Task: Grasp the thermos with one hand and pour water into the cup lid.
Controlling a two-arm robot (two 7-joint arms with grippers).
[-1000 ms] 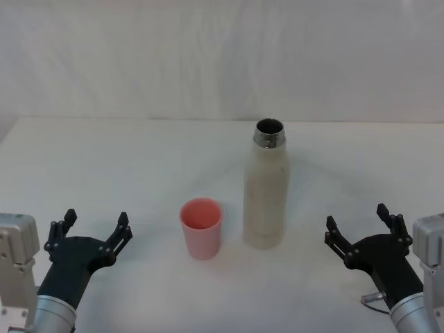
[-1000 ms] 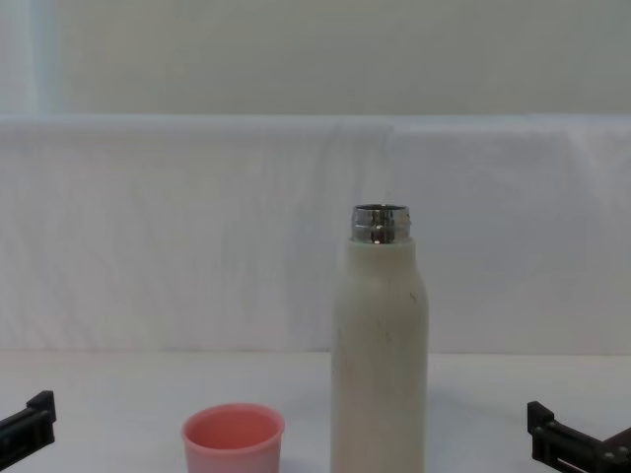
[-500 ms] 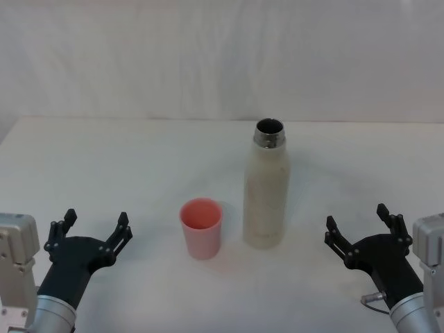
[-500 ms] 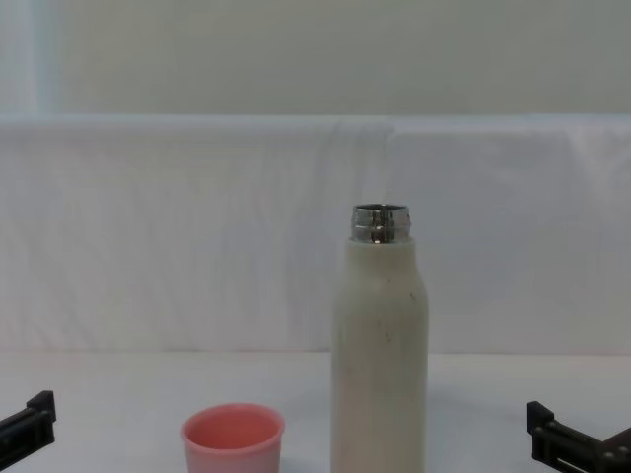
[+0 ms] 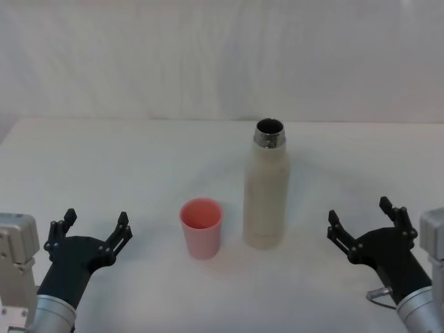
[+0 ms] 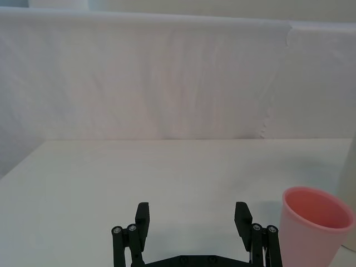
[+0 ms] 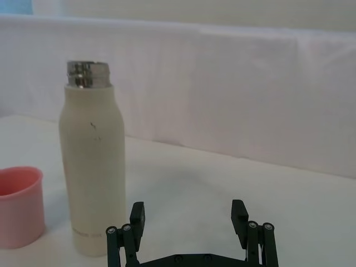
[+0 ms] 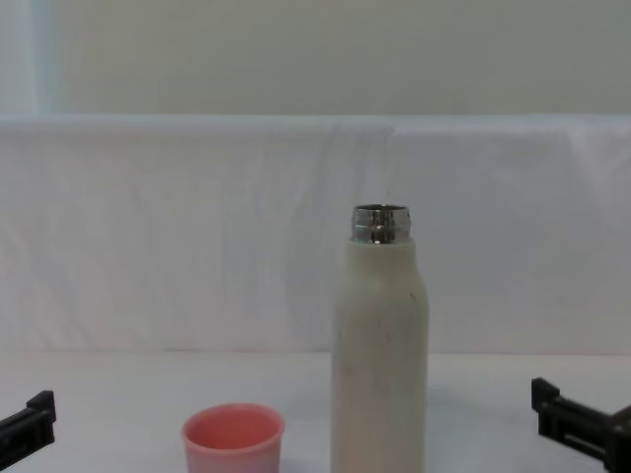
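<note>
Worktop (image 5: 104, 159), white and flat, carries both task items near its centre, well clear of every edge.

Thermos (image 5: 266, 187) stands upright with its steel neck uncapped. Its body looks rigid and smooth with a matte finish, probably moderately heavy if filled, and top-heavy when tilted. Recommended hold: the straight wall at mid-height, below the rounded shoulder, where parallel fingers seat squarely. Avoid the threaded neck, which is narrow and slick. The water level inside cannot be determined.

Right gripper (image 5: 365, 225) hovers low towards the near right corner, fingers spread wide, holding nothing, apart from the thermos. Left gripper (image 5: 92, 229) sits towards the near left corner, fingers likewise spread and holding nothing.

Cup lid (image 5: 201, 227) stands mouth-up just beside the thermos on its left, not touching. It appears light and thin-walled, easily tipped by a heavy stream or a knock.

In the chest view the bases of both items are cut off at the lower edge.
</note>
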